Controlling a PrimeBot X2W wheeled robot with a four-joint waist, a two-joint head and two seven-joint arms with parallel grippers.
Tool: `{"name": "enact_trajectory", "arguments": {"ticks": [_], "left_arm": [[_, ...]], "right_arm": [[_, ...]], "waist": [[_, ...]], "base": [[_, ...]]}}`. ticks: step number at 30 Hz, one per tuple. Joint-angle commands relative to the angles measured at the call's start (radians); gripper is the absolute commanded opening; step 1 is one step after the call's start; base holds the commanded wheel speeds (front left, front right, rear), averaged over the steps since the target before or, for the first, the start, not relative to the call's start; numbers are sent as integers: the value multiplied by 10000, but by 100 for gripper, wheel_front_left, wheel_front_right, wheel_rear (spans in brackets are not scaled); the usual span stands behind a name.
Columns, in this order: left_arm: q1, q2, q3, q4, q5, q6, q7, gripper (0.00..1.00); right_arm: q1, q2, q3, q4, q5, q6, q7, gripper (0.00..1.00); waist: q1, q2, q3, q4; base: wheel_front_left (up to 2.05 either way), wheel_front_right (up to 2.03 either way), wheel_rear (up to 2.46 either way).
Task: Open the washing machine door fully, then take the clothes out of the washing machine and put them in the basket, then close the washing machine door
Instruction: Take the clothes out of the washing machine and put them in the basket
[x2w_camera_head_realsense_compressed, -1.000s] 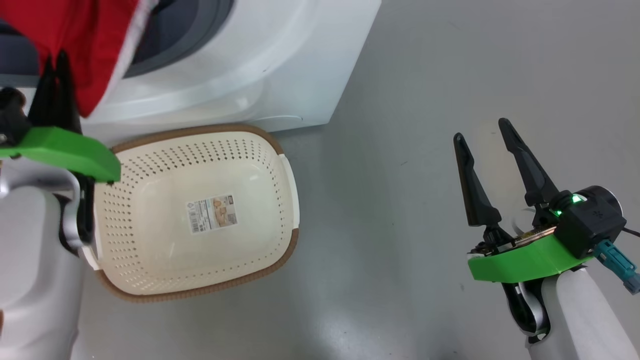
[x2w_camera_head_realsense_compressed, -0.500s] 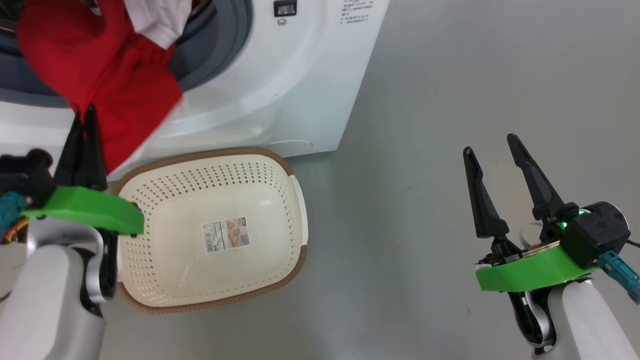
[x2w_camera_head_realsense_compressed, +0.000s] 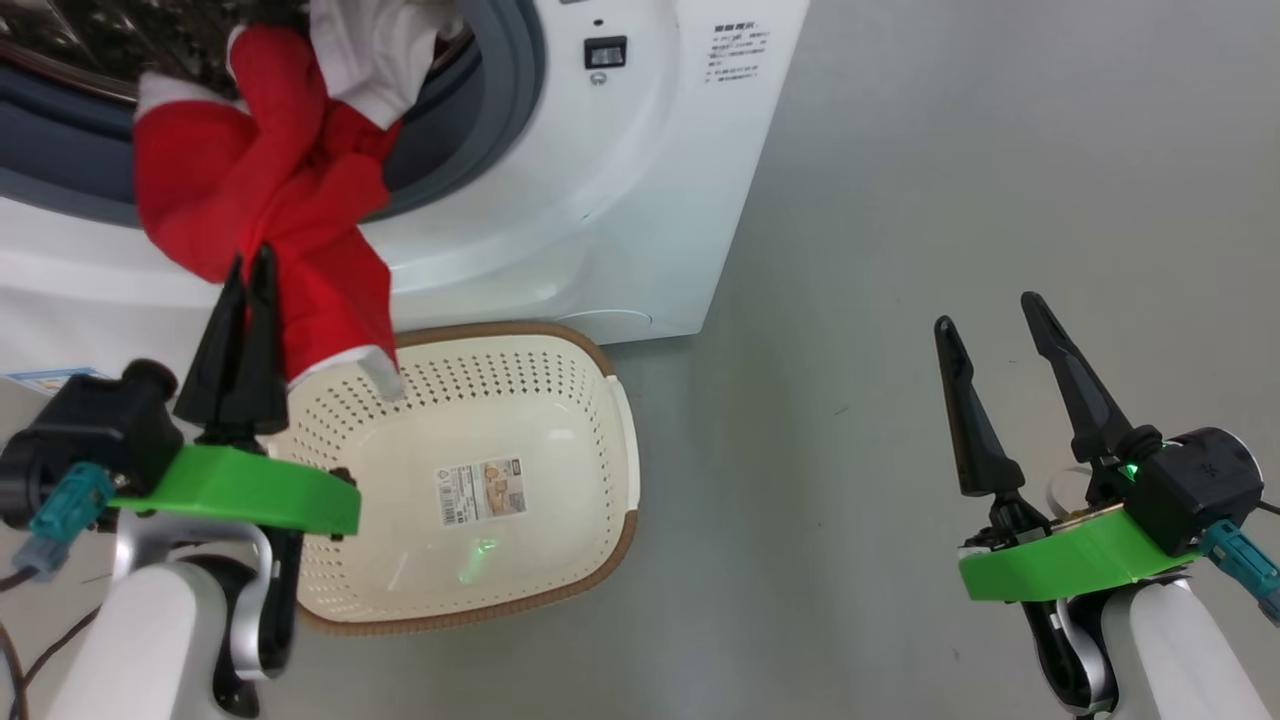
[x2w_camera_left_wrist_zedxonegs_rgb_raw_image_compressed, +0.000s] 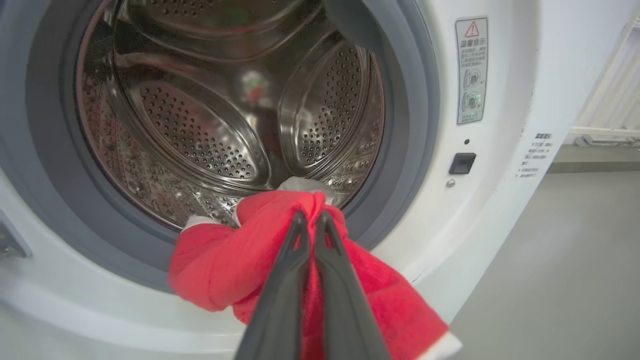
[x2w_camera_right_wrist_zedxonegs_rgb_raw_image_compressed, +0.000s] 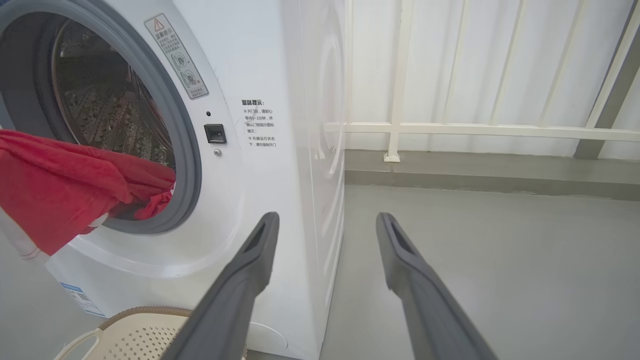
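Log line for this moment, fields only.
clothes: partly out of washing machine, hem above basket | left gripper: shut on clothes | right gripper: open, holding nothing

- The clothes (x2w_camera_head_realsense_compressed: 250, 200), upper left: soft matt red cloth.
- The washing machine (x2w_camera_head_realsense_compressed: 600, 200): smooth glossy white shell; drum (x2w_camera_left_wrist_zedxonegs_rgb_raw_image_compressed: 200, 135) of shiny perforated steel; rubber ring (x2w_camera_left_wrist_zedxonegs_rgb_raw_image_compressed: 410, 125) matt grey.
- The basket (x2w_camera_head_realsense_compressed: 590, 420): smooth cream perforated plastic, brown woven-look rim, paper label (x2w_camera_head_realsense_compressed: 482, 490).
- The floor (x2w_camera_head_realsense_compressed: 900, 200): smooth grey, faint sheen.

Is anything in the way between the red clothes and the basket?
Nothing visible is. The left end effector is shut on the clothes, which hang out of the washing machine right by the basket. The basket sits open on the floor, with just a paper label inside.
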Motion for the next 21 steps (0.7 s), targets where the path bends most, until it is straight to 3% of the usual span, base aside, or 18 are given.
{"name": "enact_trajectory", "arguments": {"ticks": [1,14,21], "left_arm": [[69,217,255,-484,127,113,98,0],[552,97,-275,-2592,417,498,728,0],[838,68,-307,-2815,371,688,996,0]], "right_arm": [[82,-27,141,-276,-45,62,-63,100],[121,-27,55,-323,-30,62,-63,100],[130,-27,55,-379,-60,62,-63,100]], "waist": [[0,0,-38,42],[0,0,-187,218],[0,0,-156,264]], "base": [[0,0,0],[0,0,0],[0,0,0]]}}
